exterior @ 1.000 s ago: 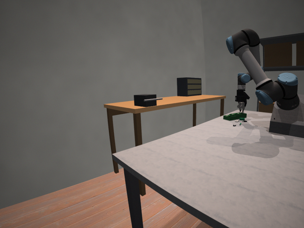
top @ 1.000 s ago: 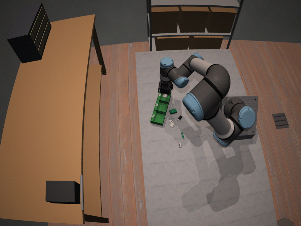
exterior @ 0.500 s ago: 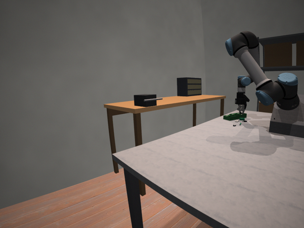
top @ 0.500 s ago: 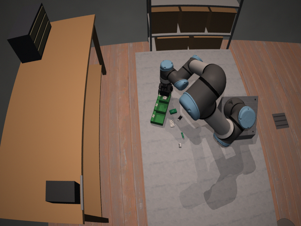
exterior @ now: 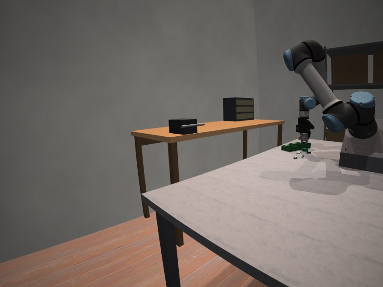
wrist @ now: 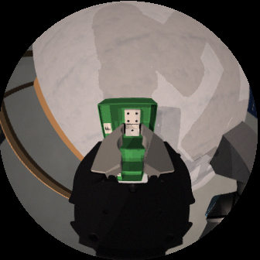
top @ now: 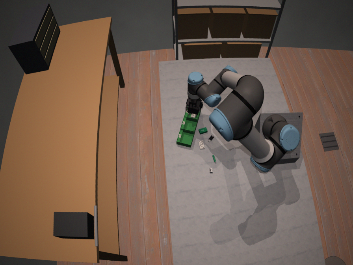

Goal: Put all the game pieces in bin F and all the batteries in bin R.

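Observation:
A row of green bins (top: 187, 129) lies on the grey table; it also shows in the side view (exterior: 295, 147). My gripper (top: 194, 109) hangs just above the far end bin (wrist: 128, 114), fingers pointing down. It is shut on a white domino (wrist: 132, 123), which sits at the fingertips over that bin's opening. The bin carries a small white label (wrist: 108, 126) that I cannot read. On the table right of the bins lie a green block (top: 202, 130), a small black piece (top: 210, 138), a white domino (top: 201, 144), a green battery (top: 213, 158) and a small white piece (top: 210, 170).
The arm's base block (top: 280, 137) stands on the table's right side. A wooden table (top: 54, 137) with two dark boxes stands to the left across a gap of floor. A shelf rack (top: 226, 28) stands behind the table.

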Controlling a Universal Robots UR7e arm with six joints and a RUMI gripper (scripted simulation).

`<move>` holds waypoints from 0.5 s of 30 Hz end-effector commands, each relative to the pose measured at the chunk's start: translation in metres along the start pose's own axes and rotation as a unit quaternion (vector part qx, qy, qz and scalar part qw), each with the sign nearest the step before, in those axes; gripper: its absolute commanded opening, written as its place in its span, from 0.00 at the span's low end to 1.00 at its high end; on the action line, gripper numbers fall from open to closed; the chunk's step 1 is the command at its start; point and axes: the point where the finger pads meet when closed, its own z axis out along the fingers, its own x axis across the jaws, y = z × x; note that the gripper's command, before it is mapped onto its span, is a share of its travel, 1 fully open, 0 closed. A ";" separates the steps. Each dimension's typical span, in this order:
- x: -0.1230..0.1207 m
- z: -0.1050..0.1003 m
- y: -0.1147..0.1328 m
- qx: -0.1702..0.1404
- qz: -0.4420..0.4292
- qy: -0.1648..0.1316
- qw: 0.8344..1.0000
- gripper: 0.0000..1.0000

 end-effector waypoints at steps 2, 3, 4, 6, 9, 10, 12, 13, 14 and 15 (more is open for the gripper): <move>0.000 0.000 0.001 0.000 0.000 -0.001 1.000 0.00; 0.000 0.000 0.001 0.000 0.000 -0.001 1.000 0.00; 0.000 0.000 0.001 0.000 0.000 -0.001 1.000 0.00; 0.000 0.000 0.001 0.000 0.000 -0.001 1.000 0.00; 0.000 0.000 0.001 0.000 0.000 -0.001 1.000 0.19; 0.000 0.000 0.001 0.000 0.000 -0.001 1.000 0.19; 0.000 0.000 0.001 0.000 0.000 -0.001 1.000 0.19; 0.000 0.000 0.001 0.000 0.000 -0.001 1.000 0.19; 0.000 0.000 0.001 0.000 0.000 -0.001 1.000 0.19; 0.000 0.000 0.001 0.000 0.000 -0.001 1.000 0.19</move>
